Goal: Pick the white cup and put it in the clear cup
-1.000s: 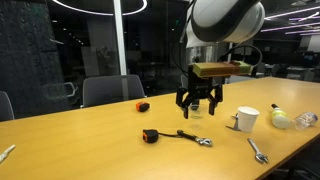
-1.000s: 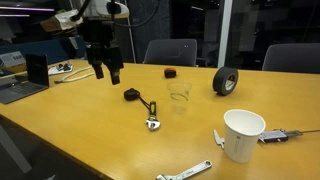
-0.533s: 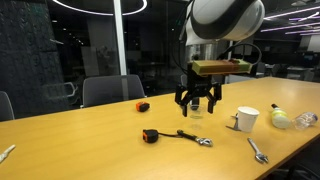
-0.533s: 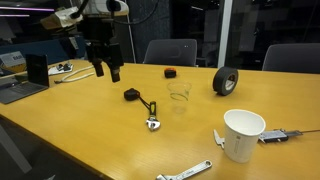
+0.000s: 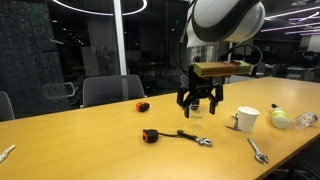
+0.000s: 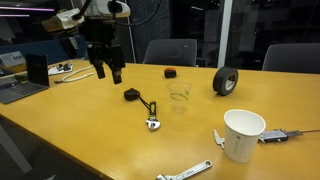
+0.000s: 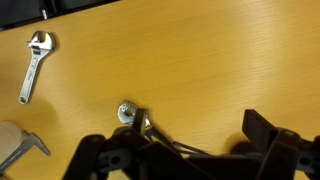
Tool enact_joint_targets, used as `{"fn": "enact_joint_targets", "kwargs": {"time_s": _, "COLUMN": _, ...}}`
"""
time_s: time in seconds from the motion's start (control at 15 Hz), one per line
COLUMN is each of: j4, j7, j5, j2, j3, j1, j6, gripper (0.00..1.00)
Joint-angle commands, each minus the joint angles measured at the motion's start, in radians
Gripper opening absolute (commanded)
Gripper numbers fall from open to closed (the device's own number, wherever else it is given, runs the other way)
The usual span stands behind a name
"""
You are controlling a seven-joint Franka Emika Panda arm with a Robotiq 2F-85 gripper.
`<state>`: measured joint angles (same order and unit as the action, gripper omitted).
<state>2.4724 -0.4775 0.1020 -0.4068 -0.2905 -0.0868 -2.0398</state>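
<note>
The white cup stands upright and open-topped on the wooden table, near its front edge; it also shows in an exterior view. The clear cup stands upright mid-table, apart from the white cup. In an exterior view it shows faintly behind the fingers. My gripper hangs open and empty above the table, well away from both cups, and also shows in an exterior view. In the wrist view my open fingers frame a wrench with a black handle. A pale edge at the lower left may be the white cup.
A black tape roll stands behind the clear cup. A wrench with a black handle lies mid-table and another wrench at the front edge. A laptop sits at the far end. A pale yellowish object lies beside the white cup.
</note>
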Motion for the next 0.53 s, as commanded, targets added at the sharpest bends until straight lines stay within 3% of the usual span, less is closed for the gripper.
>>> {"fn": "enact_joint_targets", "kwargs": {"time_s": 0.0, "j4": 0.000, "j7": 0.005, "j5": -0.055, "j2": -0.038, "j3": 0.026, "j1": 0.006, "j6": 0.005, "gripper": 1.00}}
{"fn": "enact_joint_targets", "kwargs": {"time_s": 0.47, "j4": 0.015, "j7": 0.007, "j5": -0.180, "j2": -0.145, "j3": 0.099, "j1": 0.075, "j6": -0.001, "gripper": 1.00}}
